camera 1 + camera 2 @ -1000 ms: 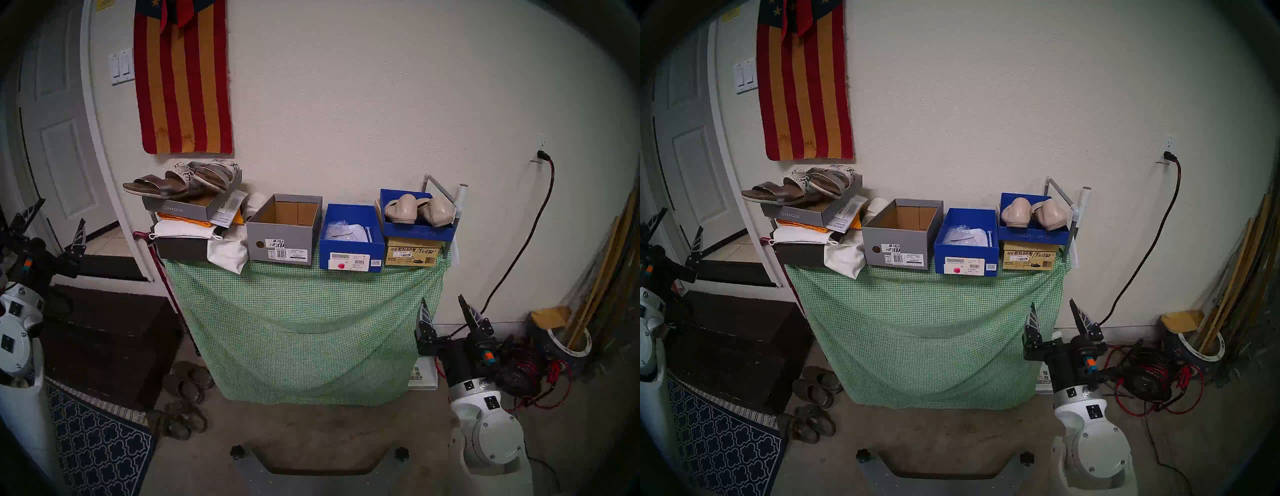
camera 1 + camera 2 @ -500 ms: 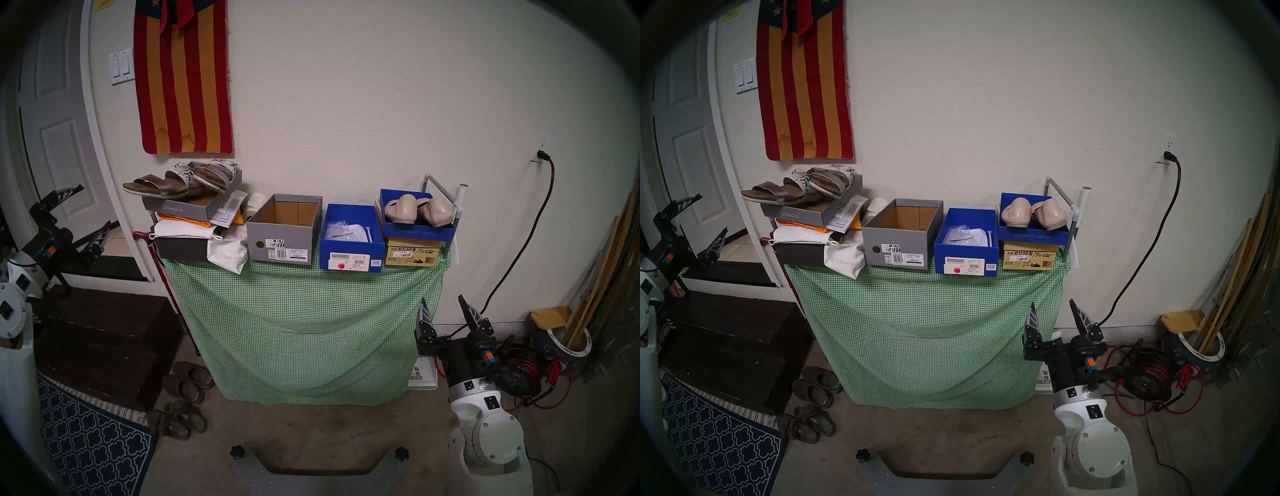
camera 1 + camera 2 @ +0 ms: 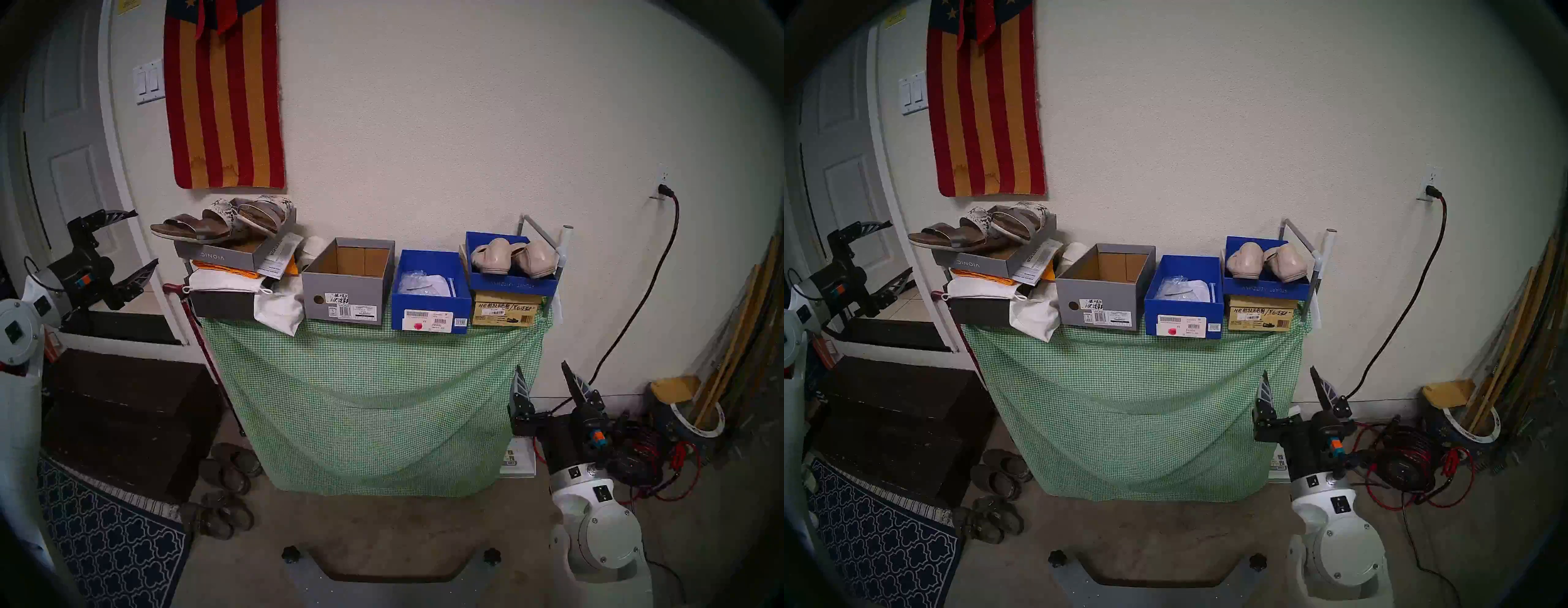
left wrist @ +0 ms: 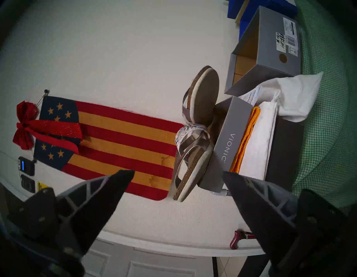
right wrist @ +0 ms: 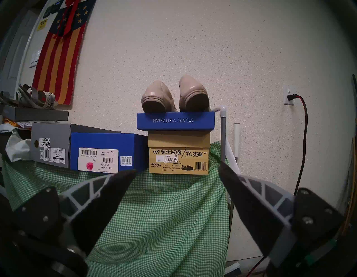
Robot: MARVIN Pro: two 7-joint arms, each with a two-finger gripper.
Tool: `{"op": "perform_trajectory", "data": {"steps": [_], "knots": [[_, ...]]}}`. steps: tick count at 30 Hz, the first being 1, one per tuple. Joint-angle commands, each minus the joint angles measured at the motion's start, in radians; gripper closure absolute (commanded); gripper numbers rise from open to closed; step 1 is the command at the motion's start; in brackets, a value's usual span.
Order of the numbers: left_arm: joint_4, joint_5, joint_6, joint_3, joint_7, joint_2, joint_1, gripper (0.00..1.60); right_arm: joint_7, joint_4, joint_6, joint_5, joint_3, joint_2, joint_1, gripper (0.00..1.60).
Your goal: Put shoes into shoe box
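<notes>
Two strap sandals point(image 3: 220, 220) lie on a grey Vionic lid point(image 3: 220, 254) atop a stack at the table's left; the left wrist view shows the sandals point(image 4: 193, 147) just ahead. Two beige flats point(image 3: 513, 257) sit on a blue lid at the right, and the right wrist view shows the flats point(image 5: 173, 96) heel-on. An open grey shoe box point(image 3: 348, 293) and an open blue shoe box point(image 3: 430, 312) stand between them. My left gripper point(image 3: 146, 236) hangs open left of the sandals, apart from them. My right gripper point(image 3: 541, 366) is open and low, beside the table's right corner.
A green checked cloth point(image 3: 373, 403) drapes the table front. White dust bags point(image 3: 278, 308) and an orange cloth lie in the left stack, with a red cane point(image 3: 199, 327) leaning beside it. Dusty slip-ons point(image 3: 229, 467), dark steps point(image 3: 127, 416) and a red cable reel point(image 3: 636, 458) are on the floor.
My left arm has swung right toward the sandals, its gripper turning on its side. The right arm, shoes and boxes have not moved.
</notes>
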Motion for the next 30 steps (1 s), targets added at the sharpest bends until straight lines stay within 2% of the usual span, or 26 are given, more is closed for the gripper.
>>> {"op": "perform_trajectory", "data": {"steps": [1,2,4,7,11,16,21,23,24,25,26,30], "knots": [[0.089,0.002,-0.005,0.051,-0.015,0.105,-0.106,0.00,0.000,-0.001,0.000,0.000,0.000,0.000,-0.001,0.00],[0.125,0.000,-0.004,0.081,-0.026,0.142,-0.143,0.00,0.000,-0.001,0.000,0.000,0.000,0.000,-0.001,0.00],[0.134,0.003,-0.011,0.087,-0.020,0.132,-0.135,0.00,0.000,-0.002,0.000,0.000,0.000,0.000,-0.001,0.00],[0.199,-0.012,-0.010,0.152,-0.026,0.183,-0.189,0.00,0.000,-0.002,0.000,0.000,0.000,0.000,-0.001,0.00],[0.248,-0.036,-0.014,0.221,-0.028,0.219,-0.237,0.00,0.000,-0.002,0.000,0.000,0.000,0.000,-0.001,0.00],[0.270,-0.077,-0.014,0.293,-0.019,0.253,-0.283,0.00,0.000,-0.002,0.000,0.000,0.000,0.000,-0.001,0.00],[0.299,-0.107,-0.006,0.363,-0.006,0.265,-0.352,0.00,0.000,-0.002,0.000,0.000,0.000,0.000,-0.001,0.00],[0.335,-0.116,-0.005,0.414,-0.012,0.254,-0.431,0.00,0.000,-0.002,0.000,0.000,0.000,0.000,-0.001,0.00],[0.320,-0.129,-0.002,0.404,0.009,0.273,-0.387,0.00,0.000,-0.002,0.000,0.000,0.000,0.000,-0.001,0.00],[0.320,-0.129,-0.002,0.404,0.009,0.273,-0.387,0.00,0.000,-0.002,0.000,0.000,0.000,0.000,-0.001,0.00],[0.334,-0.130,0.001,0.423,0.006,0.266,-0.416,0.00,0.000,-0.002,0.000,0.000,0.000,0.000,-0.001,0.00],[0.368,-0.145,0.009,0.457,0.022,0.271,-0.446,0.00,0.000,-0.002,0.000,0.000,0.000,0.000,-0.002,0.00]]}}
